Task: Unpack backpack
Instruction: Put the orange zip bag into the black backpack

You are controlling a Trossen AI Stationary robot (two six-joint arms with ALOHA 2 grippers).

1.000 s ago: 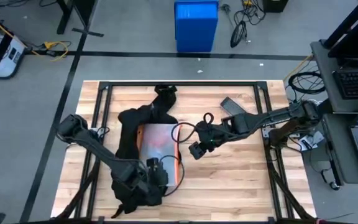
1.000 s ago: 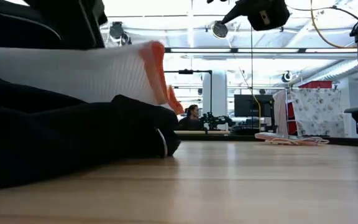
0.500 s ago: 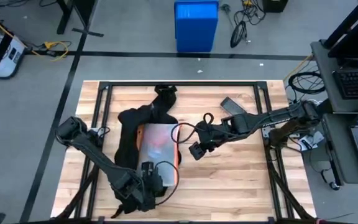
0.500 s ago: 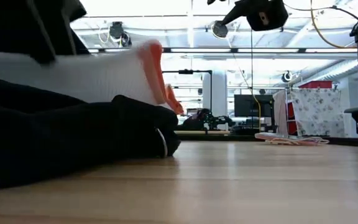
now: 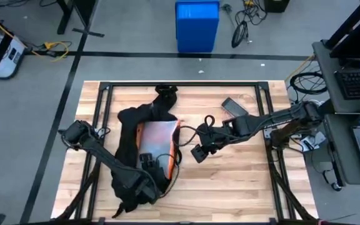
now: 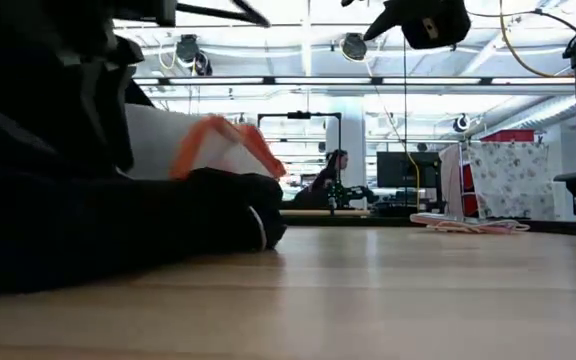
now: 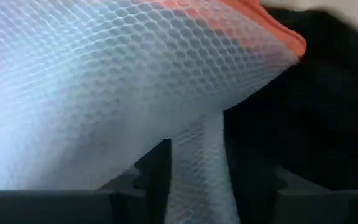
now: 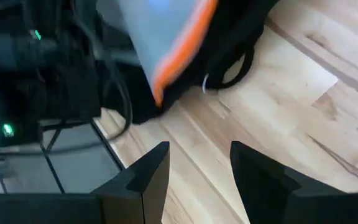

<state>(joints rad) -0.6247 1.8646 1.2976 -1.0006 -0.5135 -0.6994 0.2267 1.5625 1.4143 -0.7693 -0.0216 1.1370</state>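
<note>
The backpack (image 5: 133,147) lies on the left half of the table (image 5: 242,181), its long axis running from the far edge toward the near edge, with its top handle pointing to the far edge and its lower end close to the near-left corner. Out of its opened side comes a mesh pouch (image 5: 157,139), whitish with an orange border, which lies on top of the black fabric and tilts up toward the table's middle. The left gripper (image 5: 150,161) sits right at the near end of that pouch, over the bag's lower part; in the left wrist view the mesh (image 7: 104,87) fills the picture and a strip of it runs down between the two dark fingers, so the fingers appear clamped on the pouch. The right gripper (image 5: 199,152) hangs above bare wood near the table's middle, just beside the pouch's orange edge (image 8: 179,43) but not touching it, its fingers spread apart with nothing between them. The pouch therefore lies toward the left edge from the right gripper, and its long side runs the same way as the bag. Judging from this, the left arm is the nearer one and already has the pouch, so pulling it free means drawing it away from the bag's opening, toward the middle or the near edge, while the bag stays flat.
</note>
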